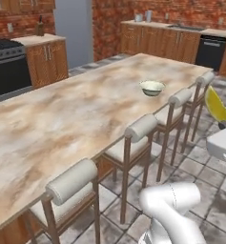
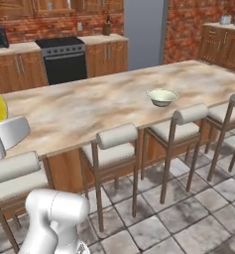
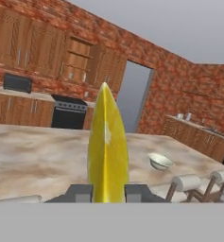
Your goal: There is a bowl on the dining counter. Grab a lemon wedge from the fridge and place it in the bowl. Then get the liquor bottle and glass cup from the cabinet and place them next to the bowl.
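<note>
The lemon wedge (image 3: 107, 146) stands upright between the two fingertips of the gripper (image 3: 107, 193), which is closed narrowly on it, one dark tip pressed to each flat side. The wedge's thin yellow edge faces the hand camera and its point rises straight up from the hand. In the left base view the same wedge (image 1: 217, 106) shows as a yellow slice at the right edge, above the white hand.

Ahead of the hand and a little to its right, well apart from it, the bowl (image 3: 159, 161) sits on the long marble counter (image 3: 42, 158). The bowl (image 1: 152, 87) is pale, and stands near the counter's stool-side edge. A row of padded stools (image 1: 139, 127) lines that edge, between the hand and the bowl. Beyond the counter, far ahead of the hand, a black stove (image 3: 69, 112) stands among wooden cabinets (image 3: 19, 47) against a brick wall.
</note>
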You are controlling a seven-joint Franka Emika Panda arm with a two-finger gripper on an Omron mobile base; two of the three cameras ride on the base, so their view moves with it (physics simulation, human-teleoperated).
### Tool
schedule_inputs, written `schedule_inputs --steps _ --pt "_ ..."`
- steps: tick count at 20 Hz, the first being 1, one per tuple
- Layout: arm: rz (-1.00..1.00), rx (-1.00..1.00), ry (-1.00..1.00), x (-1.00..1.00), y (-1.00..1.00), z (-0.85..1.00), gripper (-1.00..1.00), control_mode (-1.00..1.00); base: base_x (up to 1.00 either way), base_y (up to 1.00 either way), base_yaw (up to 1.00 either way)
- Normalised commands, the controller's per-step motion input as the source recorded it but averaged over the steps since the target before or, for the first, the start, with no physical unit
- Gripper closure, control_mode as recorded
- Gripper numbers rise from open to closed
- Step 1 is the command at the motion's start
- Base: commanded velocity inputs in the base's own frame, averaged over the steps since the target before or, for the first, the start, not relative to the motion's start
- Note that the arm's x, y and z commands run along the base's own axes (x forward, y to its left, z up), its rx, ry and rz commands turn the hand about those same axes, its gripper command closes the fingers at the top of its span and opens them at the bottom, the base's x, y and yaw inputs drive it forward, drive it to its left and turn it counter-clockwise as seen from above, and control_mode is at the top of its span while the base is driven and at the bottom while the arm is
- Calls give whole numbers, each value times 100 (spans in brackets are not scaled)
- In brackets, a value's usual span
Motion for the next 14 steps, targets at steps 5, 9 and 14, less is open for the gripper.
schedule_inputs --steps 5,9,14 --pt "0 0 0 0 0 0 100 100 47 -100 19" --pt "0 0 0 0 0 0 100 100 47 -100 21" --pt "0 0 0 0 0 0 100 100 46 -84 29"
